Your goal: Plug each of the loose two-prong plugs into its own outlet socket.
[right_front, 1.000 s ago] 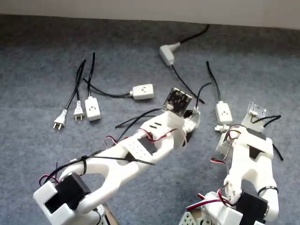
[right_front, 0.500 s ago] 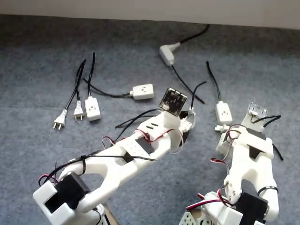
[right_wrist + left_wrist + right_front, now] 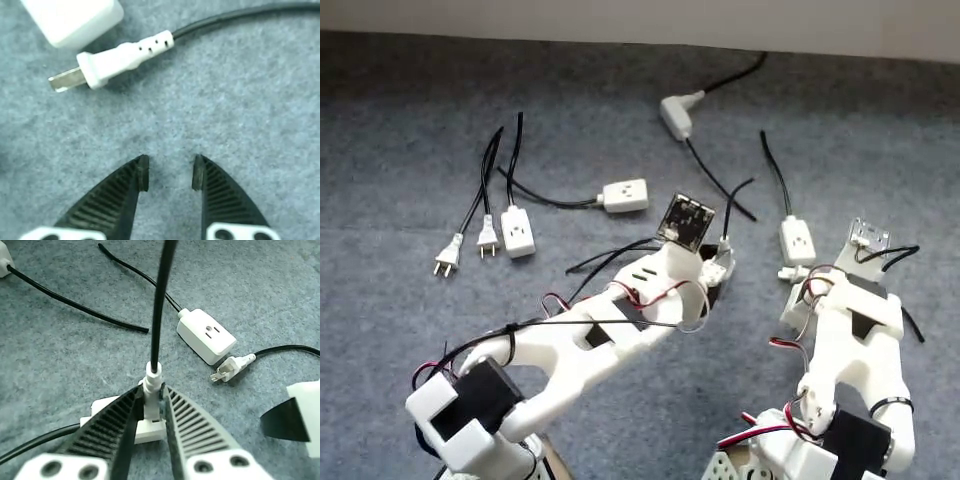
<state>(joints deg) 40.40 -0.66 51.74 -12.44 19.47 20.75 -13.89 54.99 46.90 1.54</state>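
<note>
Leftward and back a touch: that's how your left gripper point(image 3: 151, 397) is sitting compared with a second ago, and the black cable point(image 3: 161, 300) is standing more upright with it. Its jaws are clenching the held plug point(image 3: 153, 377) by the body, and that plug is standing upright on the white socket block point(image 3: 150, 431) on the carpet point(image 3: 60, 360). The fingers are hiding the joint, so I can't tell you whether the prongs are fully home.

My read is that you're seating it, so be pressing straight down along the plug's own line. Keep that plug plumb; nothing is bracing the block, and a tilted push will probably rock it on the soft pile.

Moving outward, your right gripper point(image 3: 167, 172) is hanging with jaws parted and empty just above the carpet. The loose plug point(image 3: 115, 57) is lying flat just ahead of its tips, beside the second socket point(image 3: 70, 20).

Farther off in the high view, the outer plug point(image 3: 445, 262) and inner plug point(image 3: 487, 240) are waiting by the left socket point(image 3: 517, 232).
</note>
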